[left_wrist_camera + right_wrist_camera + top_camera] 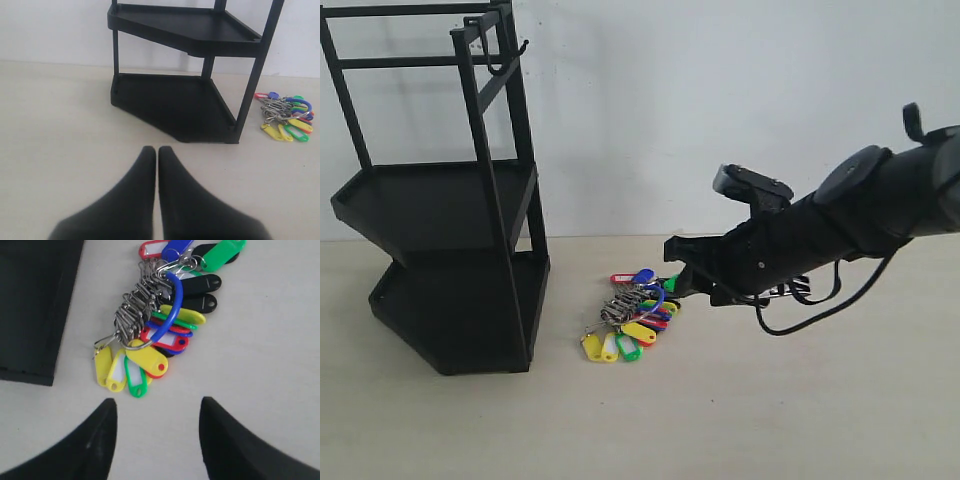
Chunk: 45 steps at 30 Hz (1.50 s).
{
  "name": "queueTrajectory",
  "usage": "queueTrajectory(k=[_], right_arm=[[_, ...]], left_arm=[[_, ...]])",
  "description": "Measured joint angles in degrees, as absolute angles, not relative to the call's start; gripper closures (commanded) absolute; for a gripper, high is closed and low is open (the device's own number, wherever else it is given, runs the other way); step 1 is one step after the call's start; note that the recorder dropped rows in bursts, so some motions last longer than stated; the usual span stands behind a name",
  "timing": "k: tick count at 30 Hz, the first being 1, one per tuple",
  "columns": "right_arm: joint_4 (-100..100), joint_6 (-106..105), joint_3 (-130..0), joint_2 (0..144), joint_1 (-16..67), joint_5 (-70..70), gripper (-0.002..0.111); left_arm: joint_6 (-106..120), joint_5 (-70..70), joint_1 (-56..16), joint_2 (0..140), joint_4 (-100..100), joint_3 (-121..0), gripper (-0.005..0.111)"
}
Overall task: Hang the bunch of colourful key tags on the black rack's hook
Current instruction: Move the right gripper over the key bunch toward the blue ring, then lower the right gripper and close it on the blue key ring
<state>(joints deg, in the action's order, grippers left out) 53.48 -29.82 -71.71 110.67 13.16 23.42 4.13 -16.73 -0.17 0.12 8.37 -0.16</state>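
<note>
My right tool [157, 405] has its jaws apart. I'd pinch the colourful key tag bunch [162, 337] by its blue sleeve [175, 307].

A colourful bunch of plastic key tags [632, 318], strung on a metal ring with a blue sleeve, lies flat on the bench [770, 420]. It is just beside the upright tall black metal two-tier rack [440, 205], apart from its base and far below its top hook [519, 48].
</note>
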Motion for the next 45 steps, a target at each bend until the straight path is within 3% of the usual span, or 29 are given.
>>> queueTrajectory(k=[5, 20, 45], right_arm=[[55.33, -27.75, -78.58, 117.01, 13.16, 26.47, 0.071], [59.01, -27.4, -86.78, 126.51, 16.0, 24.05, 0.07], [63.65, -22.43, -87.23, 130.79, 17.06, 12.34, 0.07]], left_arm=[[4.13, -16.73, -0.17, 0.12, 8.37, -0.16, 0.102], [4.13, -16.73, -0.17, 0.12, 8.37, -0.16, 0.102], [4.13, -16.73, -0.17, 0.12, 8.37, -0.16, 0.102]])
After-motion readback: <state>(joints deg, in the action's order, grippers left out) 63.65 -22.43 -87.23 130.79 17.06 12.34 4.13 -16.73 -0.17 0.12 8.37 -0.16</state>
